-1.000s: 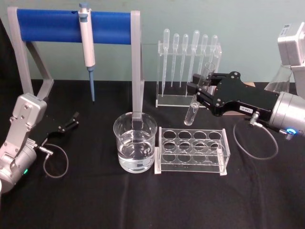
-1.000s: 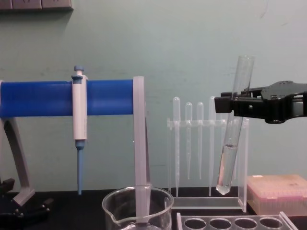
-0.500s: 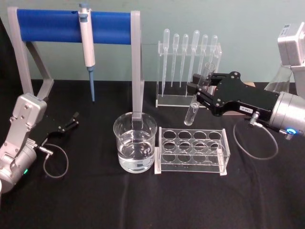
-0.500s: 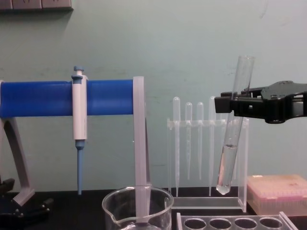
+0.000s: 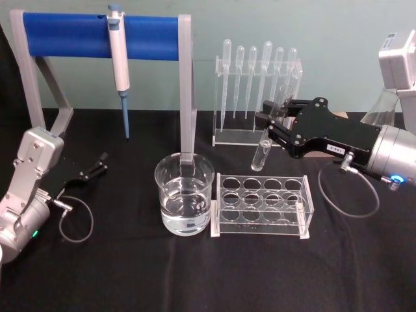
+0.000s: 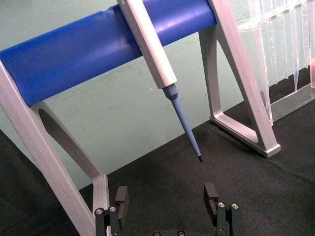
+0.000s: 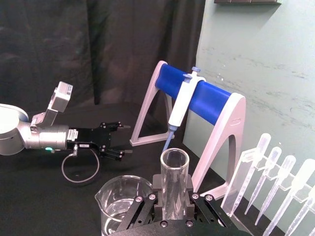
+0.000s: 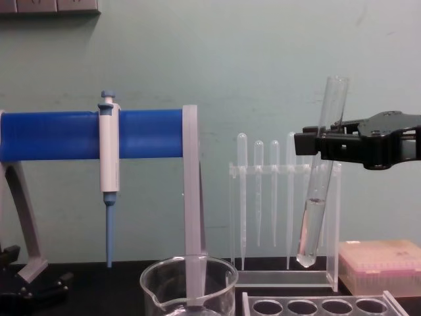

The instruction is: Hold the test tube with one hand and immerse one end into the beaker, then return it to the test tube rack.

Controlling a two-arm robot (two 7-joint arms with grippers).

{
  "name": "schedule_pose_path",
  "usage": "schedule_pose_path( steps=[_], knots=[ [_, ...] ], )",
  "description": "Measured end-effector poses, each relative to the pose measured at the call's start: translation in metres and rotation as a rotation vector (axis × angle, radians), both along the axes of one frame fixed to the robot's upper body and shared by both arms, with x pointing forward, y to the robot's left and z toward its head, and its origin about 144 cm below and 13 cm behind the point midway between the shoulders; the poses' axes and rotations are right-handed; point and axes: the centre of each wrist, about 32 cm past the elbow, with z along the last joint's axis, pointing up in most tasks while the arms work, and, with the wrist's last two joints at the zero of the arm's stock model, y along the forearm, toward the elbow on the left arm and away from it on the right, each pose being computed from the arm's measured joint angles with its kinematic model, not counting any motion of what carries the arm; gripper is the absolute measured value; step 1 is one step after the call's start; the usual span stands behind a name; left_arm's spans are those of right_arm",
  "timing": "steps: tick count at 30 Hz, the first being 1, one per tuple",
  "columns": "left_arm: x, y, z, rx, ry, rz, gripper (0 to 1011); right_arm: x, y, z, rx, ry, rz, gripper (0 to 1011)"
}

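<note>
Head view: my right gripper (image 5: 266, 127) is clenched on the tube (image 5: 262, 155). The tube is tilted, its bottom hanging below the jaws over the rack (image 5: 260, 224). The beaker (image 5: 159, 174) sits lower, to the gripper's left. The left gripper (image 5: 101, 162) is parked well apart.
Left wrist: its fingers are spread, grasping nothing.
Right wrist: the tube mouth pokes out past the fingers.
Chest: I can see liquid low in the tube.
I judge it light, stiff, slick and fragile, so I'd grip the upper-middle gently.

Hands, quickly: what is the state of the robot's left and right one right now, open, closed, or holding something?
Left hand: open, holding nothing.
Right hand: closed, holding the test tube, which is tilted and in the air.
</note>
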Motion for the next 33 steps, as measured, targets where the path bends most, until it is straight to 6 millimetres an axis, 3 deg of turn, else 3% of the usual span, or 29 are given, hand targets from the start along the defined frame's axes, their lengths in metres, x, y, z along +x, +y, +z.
schedule_pose_path(
  steps=[33],
  knots=[
    [0.0,0.0,0.0,0.0,0.0,0.0,1000,0.0,0.0,0.0,0.0,0.0,0.0,226]
  ],
)
